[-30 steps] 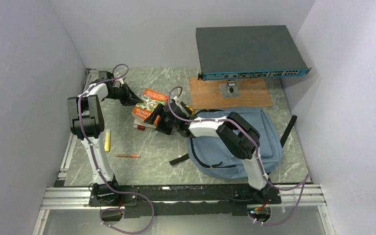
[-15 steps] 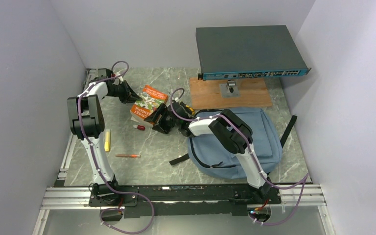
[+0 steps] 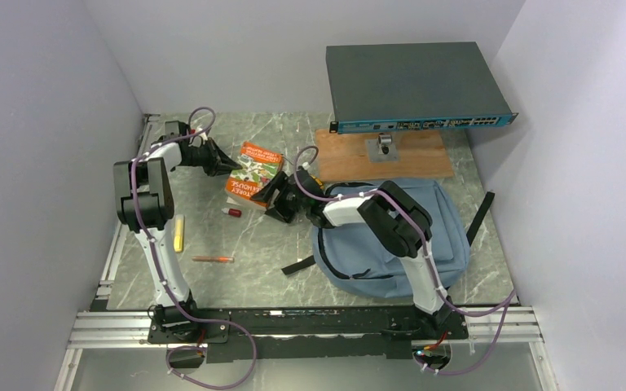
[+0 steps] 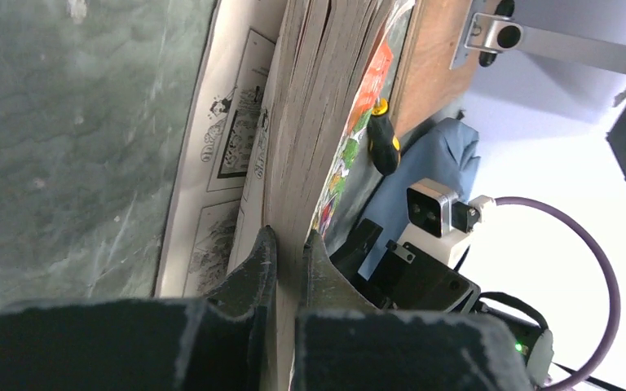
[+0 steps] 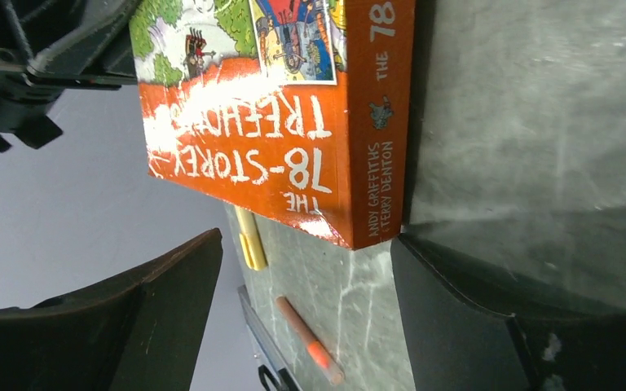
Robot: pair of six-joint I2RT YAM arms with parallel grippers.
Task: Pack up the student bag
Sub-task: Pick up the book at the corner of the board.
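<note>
**The book could slip or flop open before it gets to the bag**

The soft blue-grey fabric student bag [image 3: 450, 218] lies flat on the green marble bench [image 3: 253, 277], at the lower right of the top view. I cannot see an open mouth on it. If it is zipped up, the book has nowhere to go.

Farther up, the right gripper [image 3: 271, 195] is wide open around one corner of the thick orange paperback book [image 3: 253, 169] and holds nothing. The left gripper [image 3: 228, 164] is pinched tight on the book's other edge. It has only a thin bunch of pages, so they could bend or tear, or the book could slide out.

Only the left wrist view shows that pinch close up, with some pages fanned loose beside it. Only the right wrist view shows the gap beside the book, with a thin orange pen [image 5: 306, 338] and a yellow highlighter [image 5: 250, 240] beyond. Only the top view shows the whole bag.
</note>
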